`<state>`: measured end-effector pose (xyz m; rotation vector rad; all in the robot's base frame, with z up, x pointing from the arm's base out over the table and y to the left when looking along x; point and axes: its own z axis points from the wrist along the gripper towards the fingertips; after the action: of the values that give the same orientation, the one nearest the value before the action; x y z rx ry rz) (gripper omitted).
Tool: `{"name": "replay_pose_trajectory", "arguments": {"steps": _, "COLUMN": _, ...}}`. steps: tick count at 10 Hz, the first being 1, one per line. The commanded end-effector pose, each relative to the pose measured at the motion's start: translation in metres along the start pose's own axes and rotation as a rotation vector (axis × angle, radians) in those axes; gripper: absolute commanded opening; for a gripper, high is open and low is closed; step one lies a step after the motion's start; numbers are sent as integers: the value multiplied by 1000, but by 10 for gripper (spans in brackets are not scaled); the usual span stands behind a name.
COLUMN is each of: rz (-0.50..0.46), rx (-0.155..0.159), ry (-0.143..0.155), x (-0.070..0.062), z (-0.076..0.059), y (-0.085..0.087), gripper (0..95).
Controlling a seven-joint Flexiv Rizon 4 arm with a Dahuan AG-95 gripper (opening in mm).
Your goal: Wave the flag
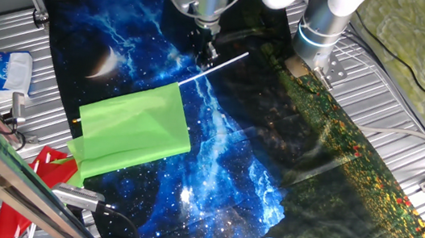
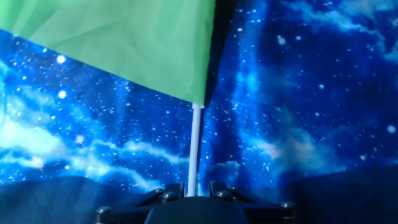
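Note:
The flag is a lime-green cloth point(image 1: 135, 128) on a thin white stick point(image 1: 227, 62). It lies flat on the starry mat point(image 1: 231, 162), with the cloth at the left and the stick pointing up and to the right. My gripper point(image 1: 207, 52) is down over the stick's middle. In the hand view the stick point(image 2: 194, 146) runs up from between my fingers point(image 2: 175, 188) to the green cloth point(image 2: 124, 37). My gripper point(image 2: 194, 188) has its jaws on either side of the stick, with a small gap showing on each side, wider on the right.
A red cloth point(image 1: 48, 168) lies at the mat's front-left corner. A blue and white pack point(image 1: 12, 72) sits at the left on the slatted metal table point(image 1: 407, 119). A second arm's base point(image 1: 321, 27) stands behind the mat.

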<state>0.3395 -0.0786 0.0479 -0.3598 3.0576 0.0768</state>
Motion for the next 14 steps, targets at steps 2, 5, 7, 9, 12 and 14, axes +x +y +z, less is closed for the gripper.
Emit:
{"name": "replay_pose_trajectory", "arguments": {"steps": 2, "rz": 6, "rx": -10, "ry": -5, "x": 2, "z": 11, "y": -6, "gripper": 190}}
{"name": "replay_pose_trajectory", "arguments": {"steps": 5, "rz": 29, "rx": -14, "ry": -13, "x": 1, "z": 23, "y": -3, "gripper": 190}}
{"name": "replay_pose_trajectory", "arguments": {"steps": 7, "rz": 28, "rx": -15, "ry": -18, "x": 1, "z": 25, "y": -2, "gripper": 190}}
{"name": "replay_pose_trajectory", "arguments": {"steps": 9, "rz": 54, "rx": -20, "ry": -17, "x": -1, "z": 28, "y": 1, "gripper": 190}}
{"name": "replay_pose_trajectory", "arguments": {"steps": 12, "rz": 78, "rx": -19, "ry": -15, "x": -3, "z": 31, "y": 6, "gripper": 190}}
{"name": "replay_pose_trajectory", "arguments": {"steps": 14, "rz": 79, "rx": -18, "ry": -15, "x": -4, "z": 32, "y": 8, "gripper": 190}}
